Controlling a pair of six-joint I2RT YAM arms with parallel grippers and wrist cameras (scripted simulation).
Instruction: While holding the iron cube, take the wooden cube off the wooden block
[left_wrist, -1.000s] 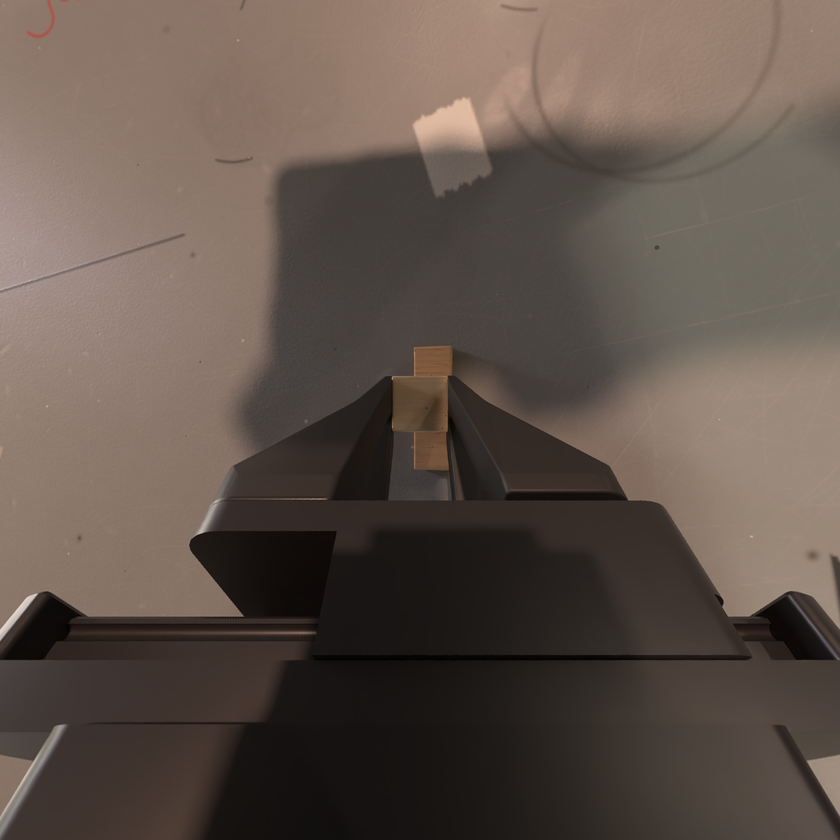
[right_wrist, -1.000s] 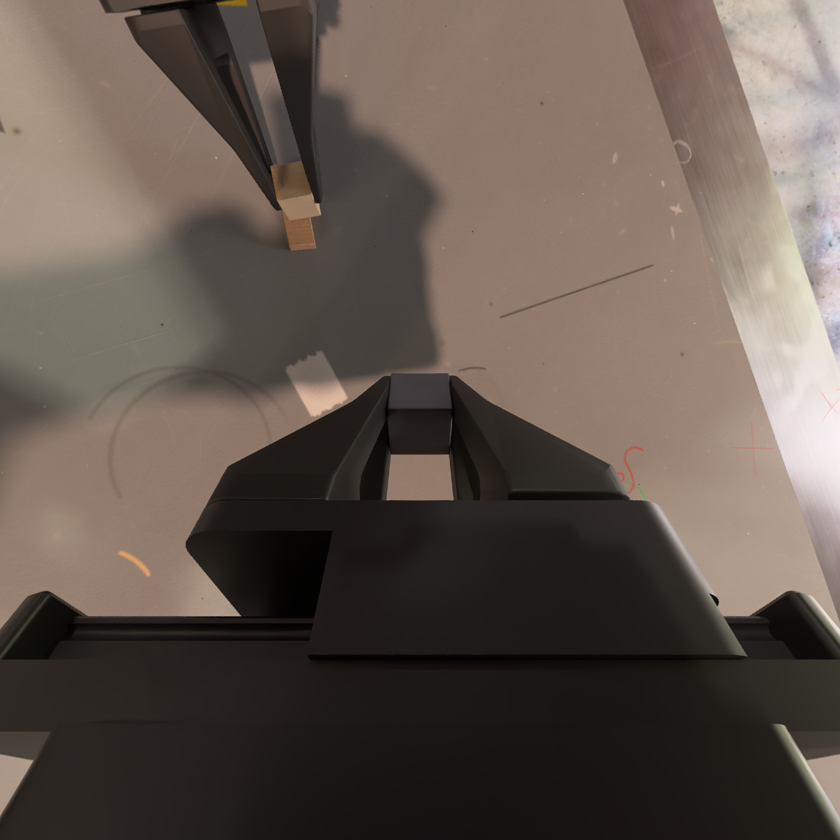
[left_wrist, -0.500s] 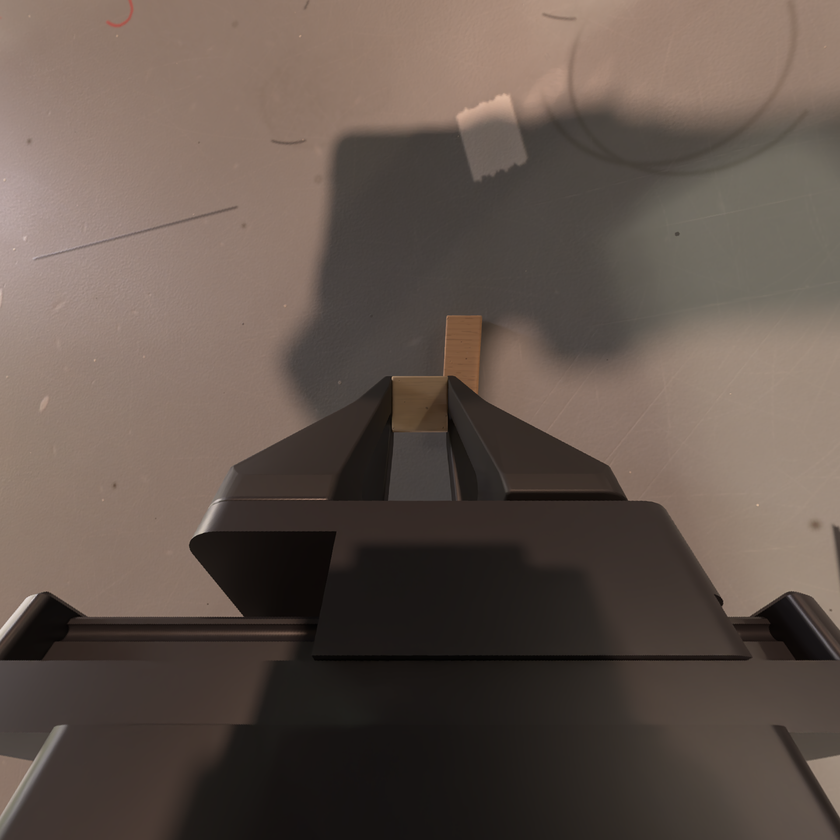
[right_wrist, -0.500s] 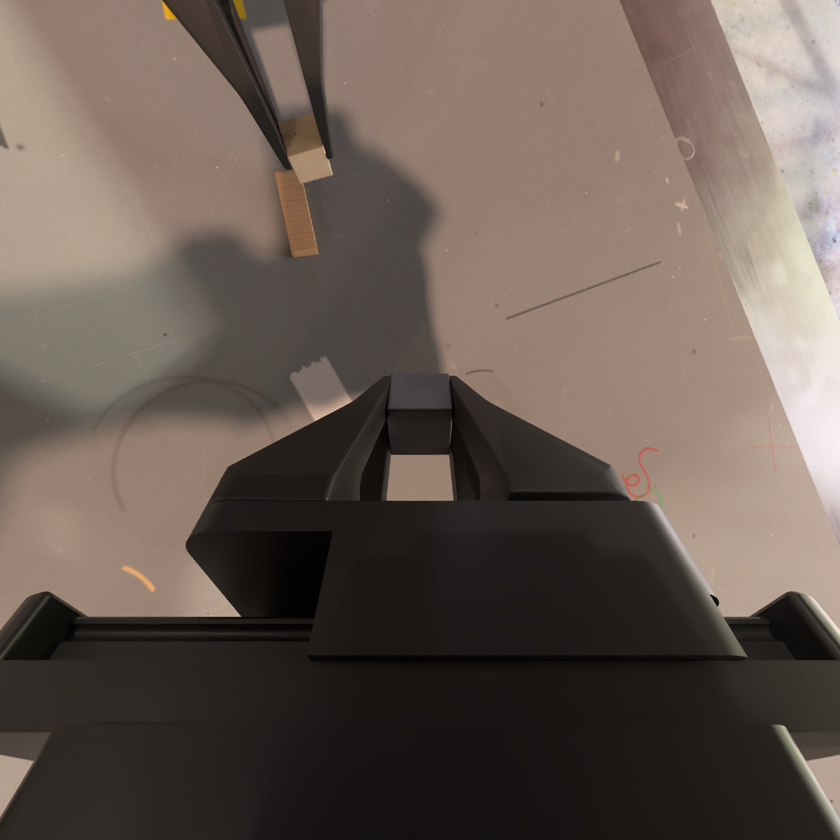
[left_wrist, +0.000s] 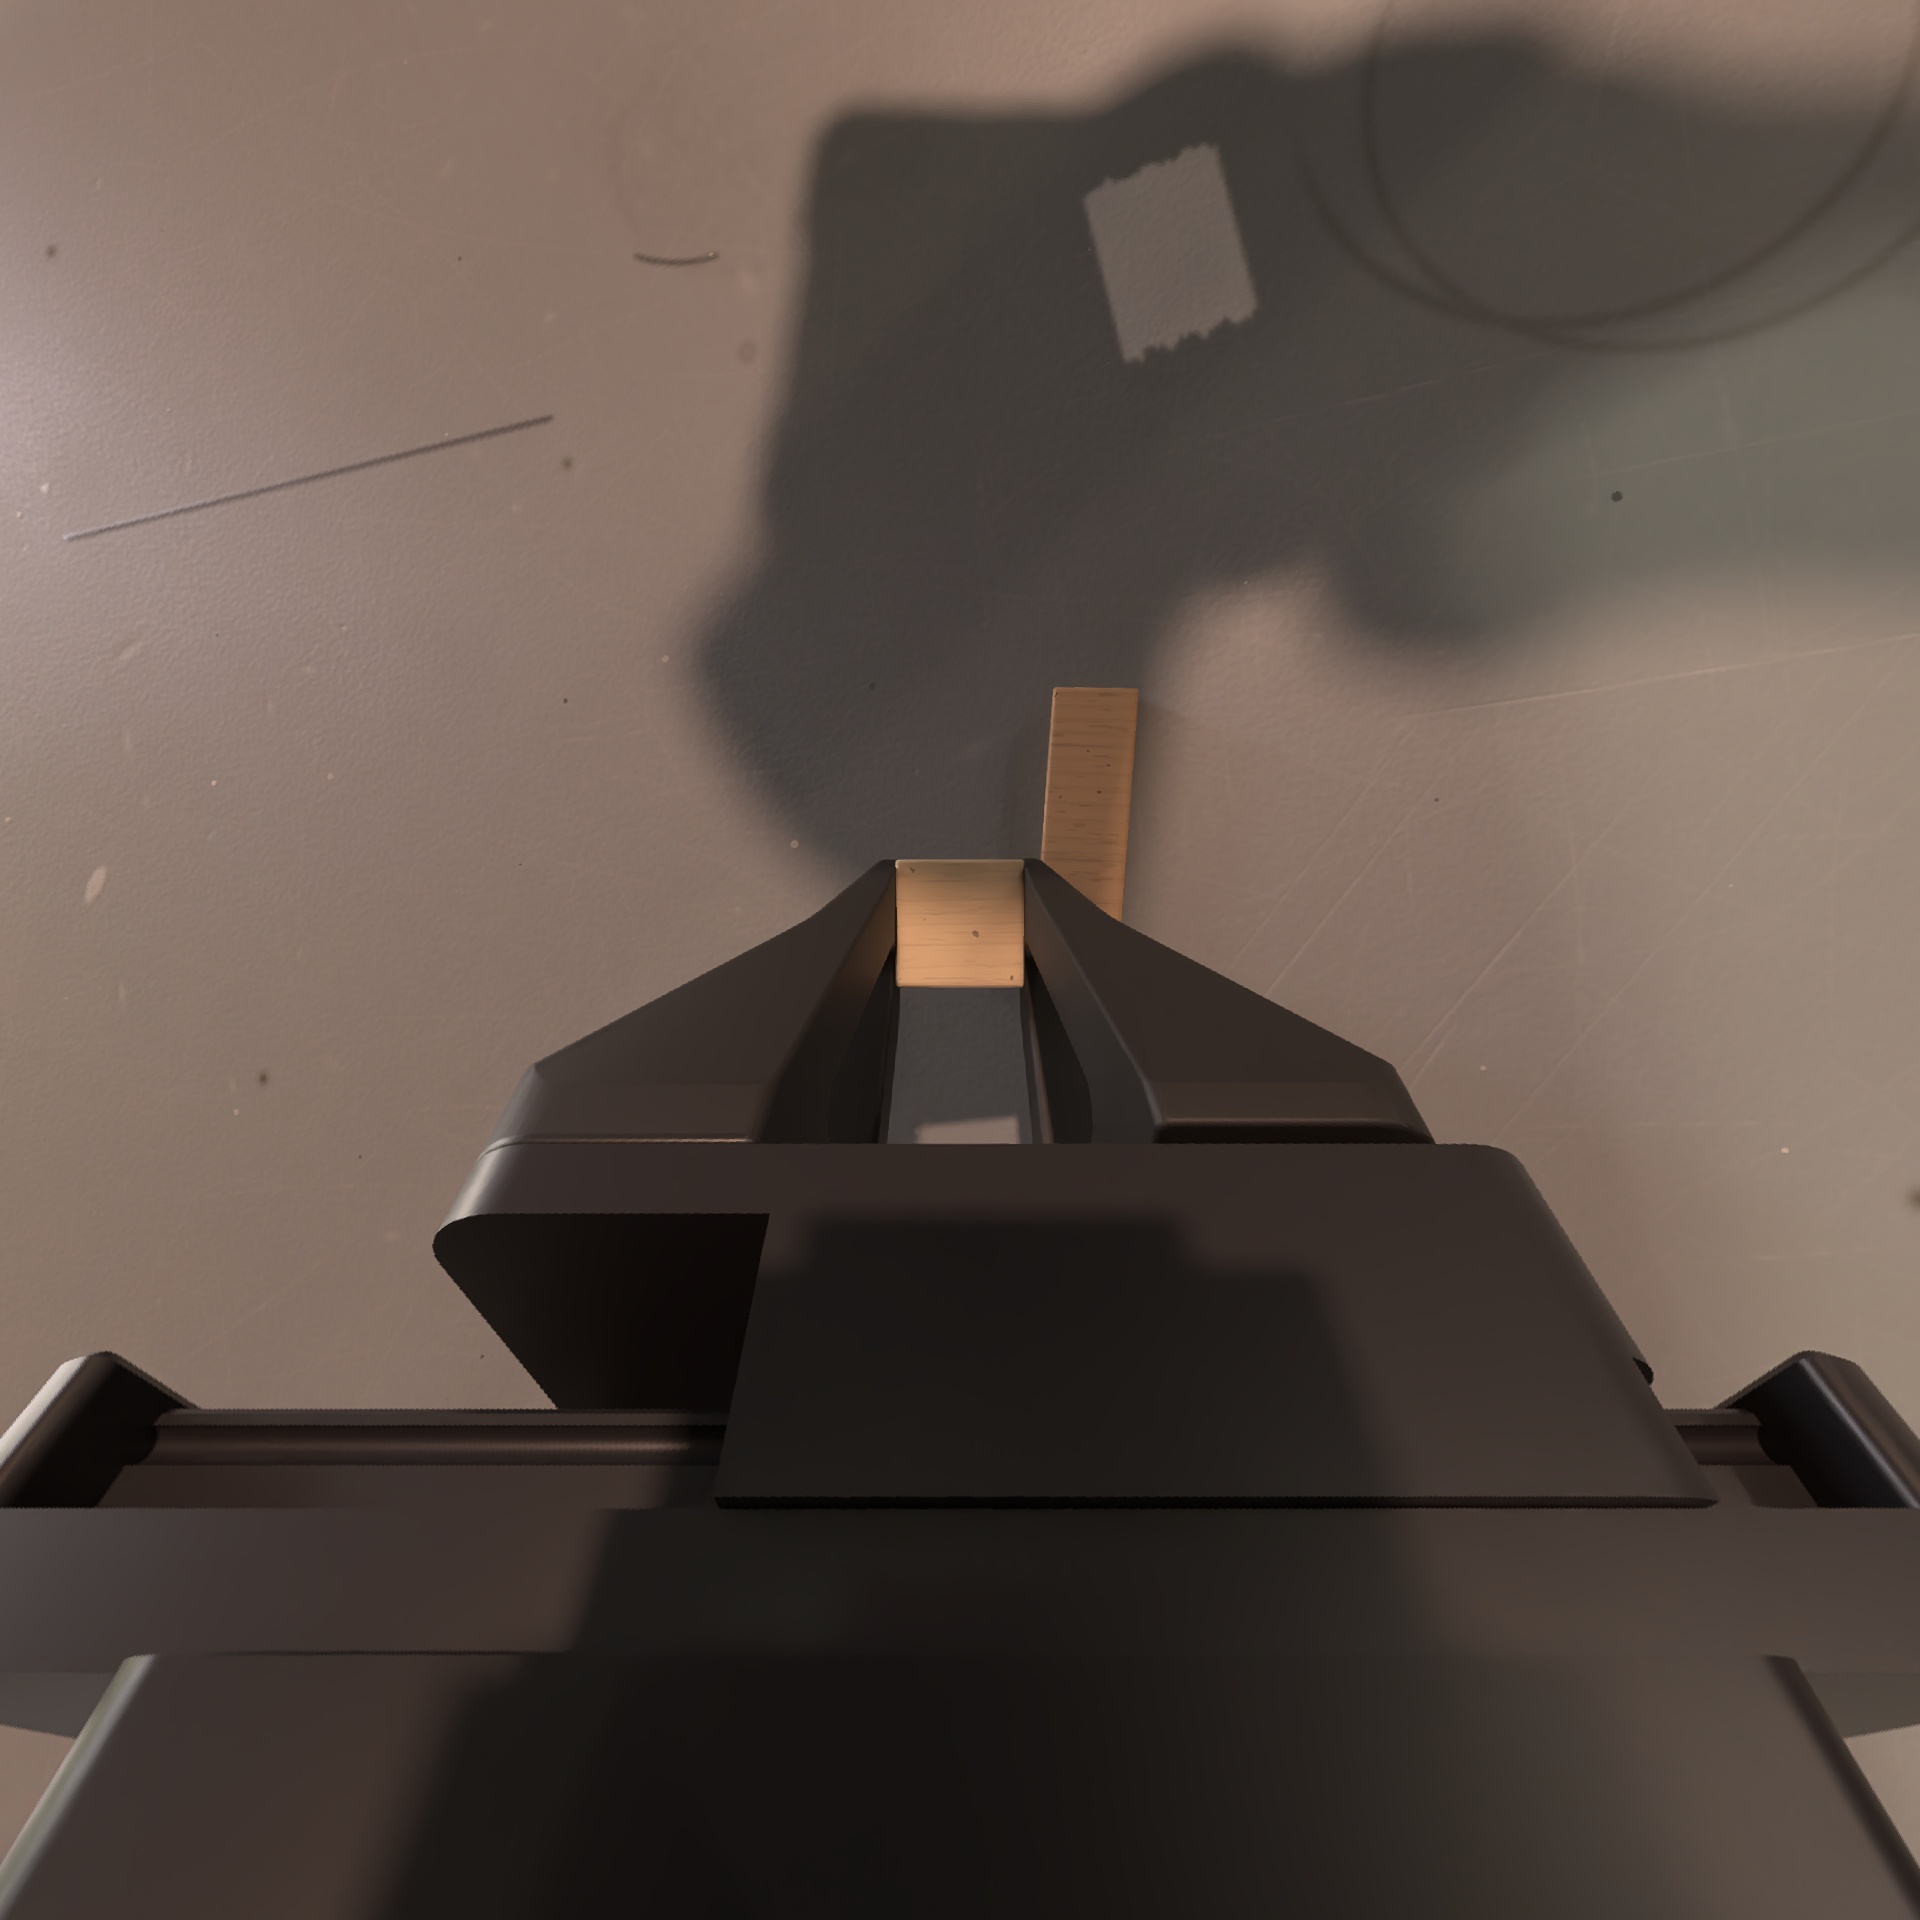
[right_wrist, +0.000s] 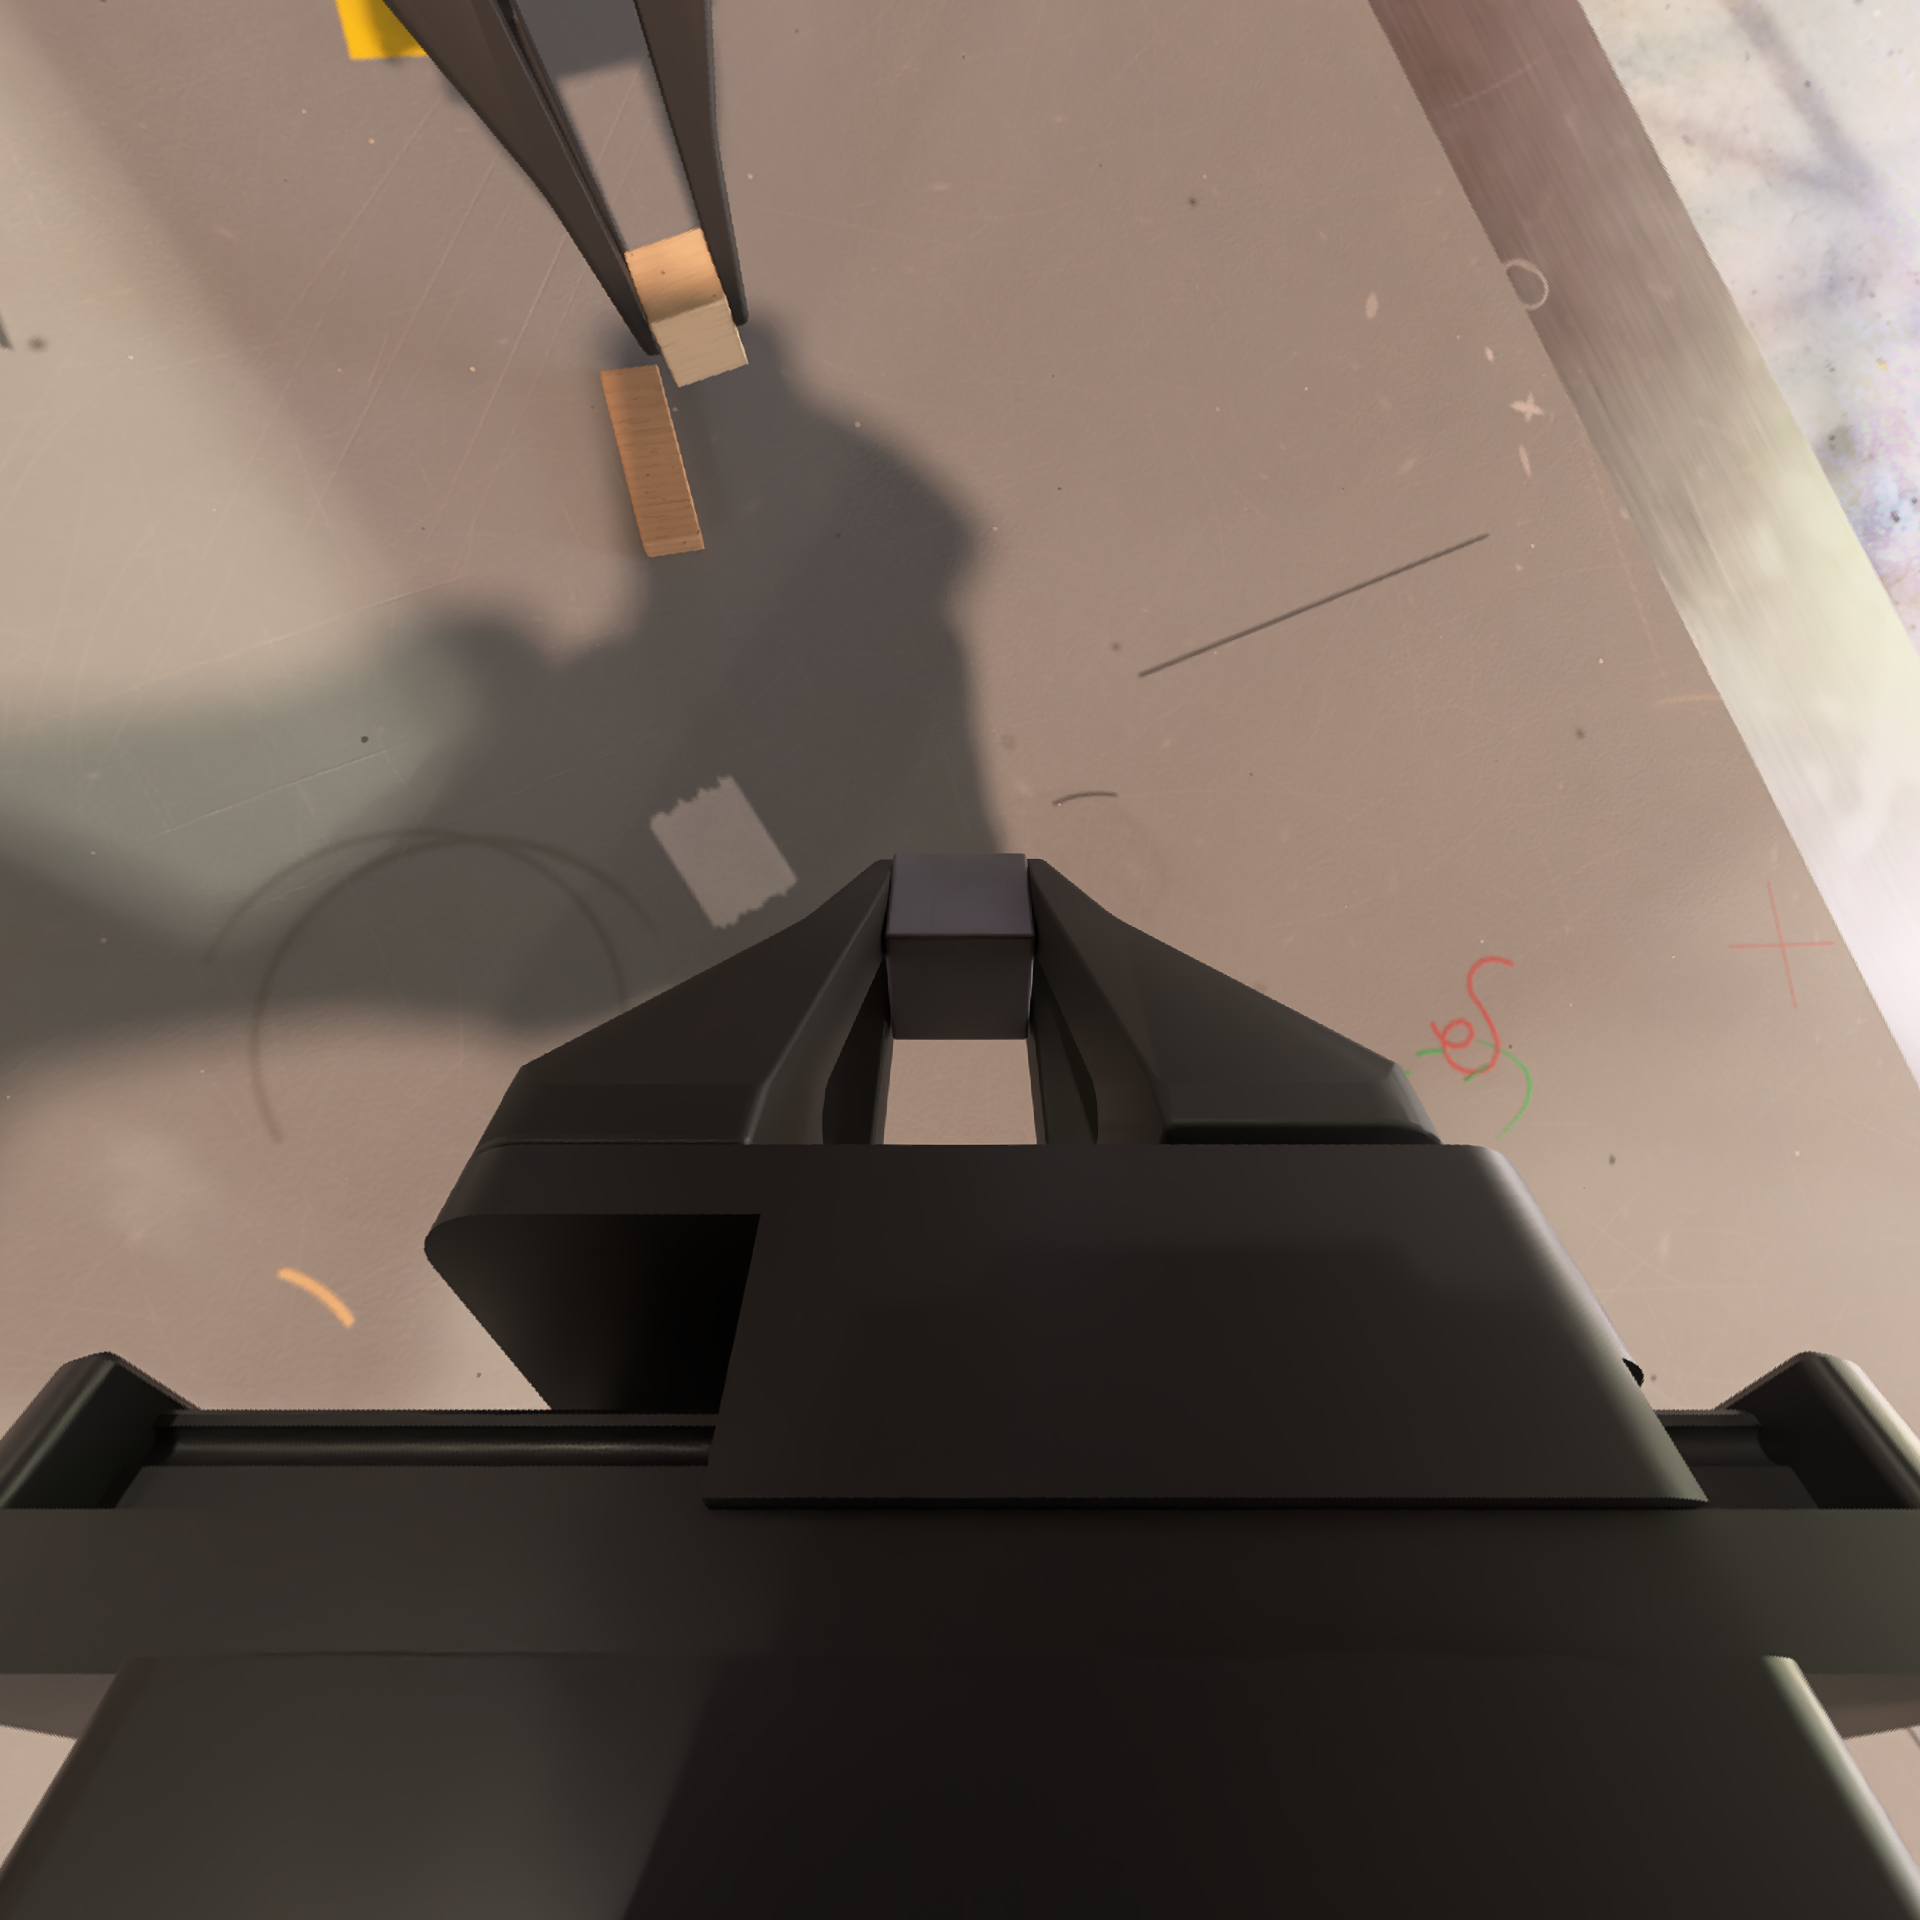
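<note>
Scuffed grey bench (right_wrist: 1299, 395) carries a wooden block (right_wrist: 652, 460); left tool (left_wrist: 960, 883) grips the wooden cube (left_wrist: 958, 925) above it, right tool (right_wrist: 958, 878) clamps the iron cube (right_wrist: 958, 940).

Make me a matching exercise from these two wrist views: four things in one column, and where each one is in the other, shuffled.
Column one:
1. wooden cube
2. iron cube
3. wooden block
4. grey tape patch

Column two:
A. lying flat on the table, nothing on it
B. clamped in the right gripper
C. stuck flat to the table, in shadow
D. clamped in the left gripper, lifted clear

Pairs: 1-D, 2-B, 3-A, 4-C
</note>
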